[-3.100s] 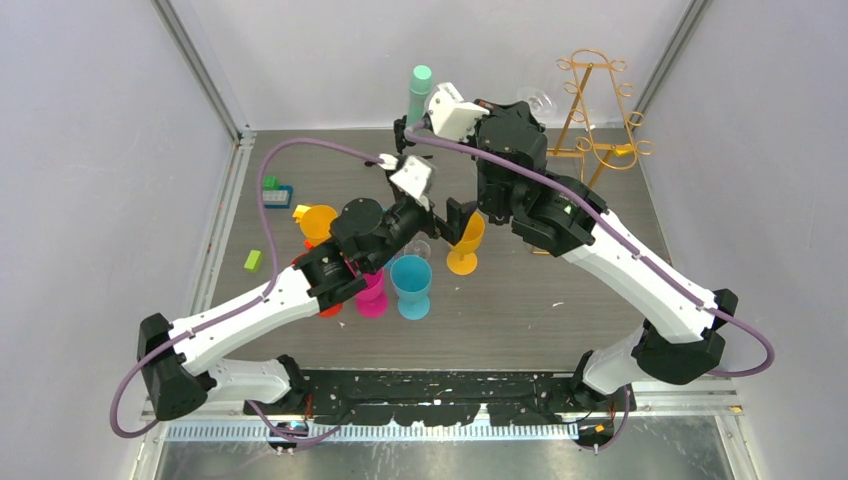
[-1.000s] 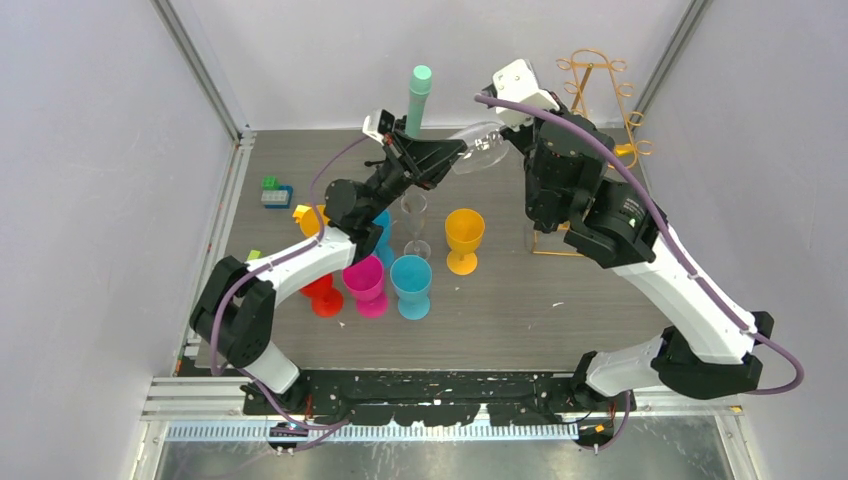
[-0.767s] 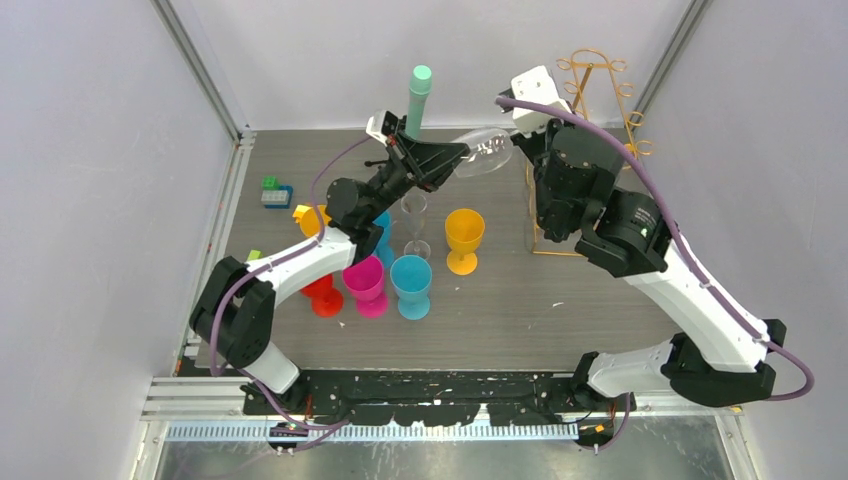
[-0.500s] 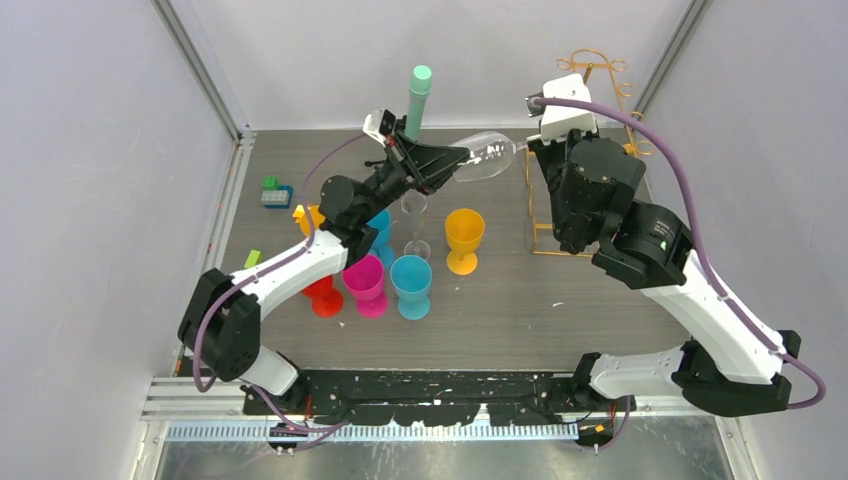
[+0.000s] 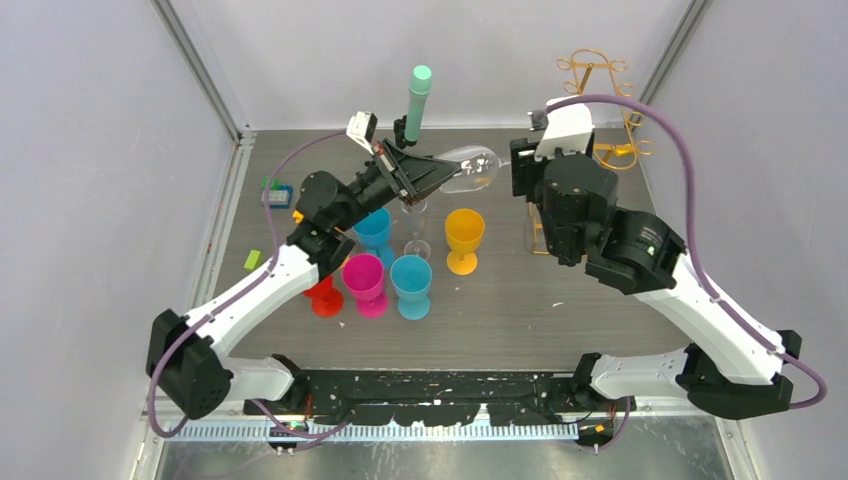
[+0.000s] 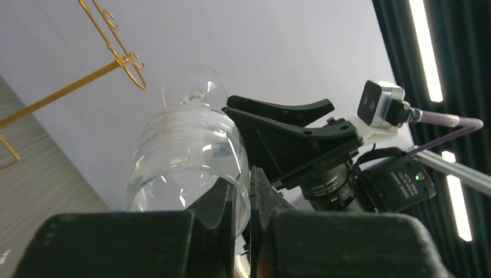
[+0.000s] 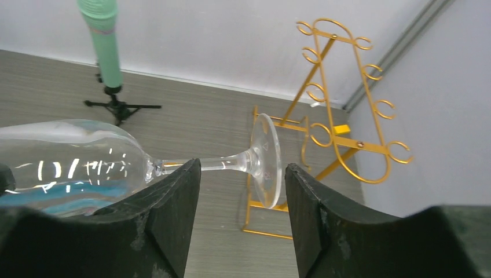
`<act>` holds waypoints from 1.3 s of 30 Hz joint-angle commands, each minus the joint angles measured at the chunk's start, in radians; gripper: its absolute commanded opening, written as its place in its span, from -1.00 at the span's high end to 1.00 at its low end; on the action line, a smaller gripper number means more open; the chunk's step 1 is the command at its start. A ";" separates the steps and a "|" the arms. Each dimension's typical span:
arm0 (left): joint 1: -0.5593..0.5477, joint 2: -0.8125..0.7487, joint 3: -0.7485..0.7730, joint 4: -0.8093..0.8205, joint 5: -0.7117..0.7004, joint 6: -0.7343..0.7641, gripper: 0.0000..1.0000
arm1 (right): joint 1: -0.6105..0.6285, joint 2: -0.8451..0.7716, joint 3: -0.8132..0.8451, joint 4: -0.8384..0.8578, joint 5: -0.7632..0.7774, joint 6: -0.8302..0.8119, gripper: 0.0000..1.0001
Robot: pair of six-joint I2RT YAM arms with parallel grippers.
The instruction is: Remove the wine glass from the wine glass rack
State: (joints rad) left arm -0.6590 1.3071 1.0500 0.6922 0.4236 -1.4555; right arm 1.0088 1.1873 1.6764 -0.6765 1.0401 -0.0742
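Note:
The clear wine glass [image 5: 470, 170] lies on its side in the air above the table, off the gold wine glass rack [image 5: 600, 100] at the back right. My left gripper [image 5: 430, 172] is shut on its rim, one finger inside the bowl [image 6: 185, 150] and one outside. My right gripper [image 5: 515, 170] is open at the foot end. In the right wrist view the stem and foot [image 7: 267, 159] lie between the spread fingers [image 7: 173, 197], touching neither. The rack [image 7: 341, 98] stands behind them with no glass on its hooks.
A mint-green cylinder on a black tripod [image 5: 419, 95] stands at the back centre. Below the held glass are a clear tall glass [image 5: 415, 225], a yellow goblet [image 5: 464, 235], a blue cup [image 5: 411, 283], a magenta cup [image 5: 365, 280] and a teal one. Toy blocks [image 5: 275, 195] lie at the left.
My right gripper has opened and let go of the stem. The left arm, now gripping the rim, has risen a little.

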 commanded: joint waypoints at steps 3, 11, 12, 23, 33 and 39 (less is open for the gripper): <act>-0.003 -0.150 0.053 -0.208 -0.017 0.252 1.00 | 0.006 -0.116 0.005 0.010 -0.147 0.221 -0.27; -0.016 -0.213 0.141 -0.569 0.080 0.470 1.00 | 0.006 -0.230 -0.093 0.126 -0.183 0.260 -0.26; -0.021 -0.221 0.154 -0.621 0.090 0.500 1.00 | 0.005 -0.246 -0.097 0.135 -0.181 0.258 -0.26; -0.317 -0.115 0.427 -1.291 -0.088 0.949 1.00 | 0.007 -0.337 -0.136 0.084 -0.098 0.256 -0.20; -0.429 0.113 0.573 -1.600 -0.338 1.067 1.00 | 0.006 -0.462 -0.262 0.031 -0.080 0.297 -0.20; -0.455 0.303 0.670 -1.687 -0.416 1.078 1.00 | 0.007 -0.544 -0.317 0.006 -0.051 0.334 -0.19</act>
State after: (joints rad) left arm -1.0985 1.5383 1.6318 -0.9253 0.0914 -0.4160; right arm 1.0088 0.6899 1.3781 -0.6781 0.9424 0.2058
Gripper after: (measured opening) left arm 0.074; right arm 0.598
